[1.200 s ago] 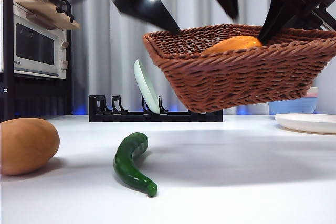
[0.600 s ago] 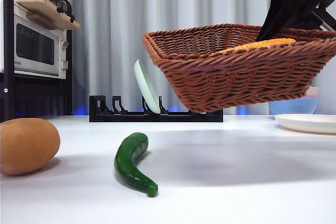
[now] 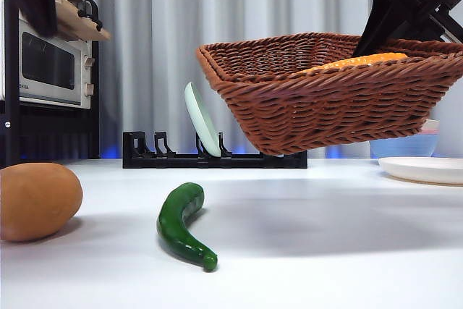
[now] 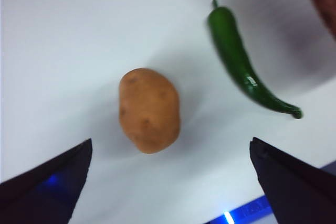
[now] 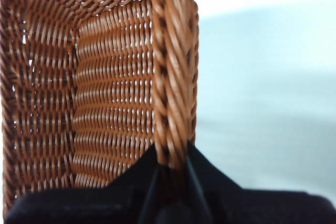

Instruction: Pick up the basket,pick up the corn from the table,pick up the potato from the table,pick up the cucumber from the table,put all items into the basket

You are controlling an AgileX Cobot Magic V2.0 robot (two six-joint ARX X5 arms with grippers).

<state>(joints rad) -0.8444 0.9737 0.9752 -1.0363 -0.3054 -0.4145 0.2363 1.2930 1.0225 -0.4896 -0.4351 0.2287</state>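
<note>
The basket [image 3: 333, 99] is dark reddish-brown wicker, woven in tight rows with a thicker braided rim; the right wrist view shows lighter orange-brown strands crossed by darker ribs on its inner wall. A strip of orange-yellow corn [image 3: 358, 61] shows above the rim. The potato [image 4: 149, 109] is matte tan-brown with faint darker specks. The cucumber [image 3: 182, 225] is glossy dark green with bright highlights. The table [image 3: 325, 251] is plain white with soft grey shadows. Both the right gripper [image 5: 170, 174] and the left gripper [image 4: 168, 182] are black.
</note>
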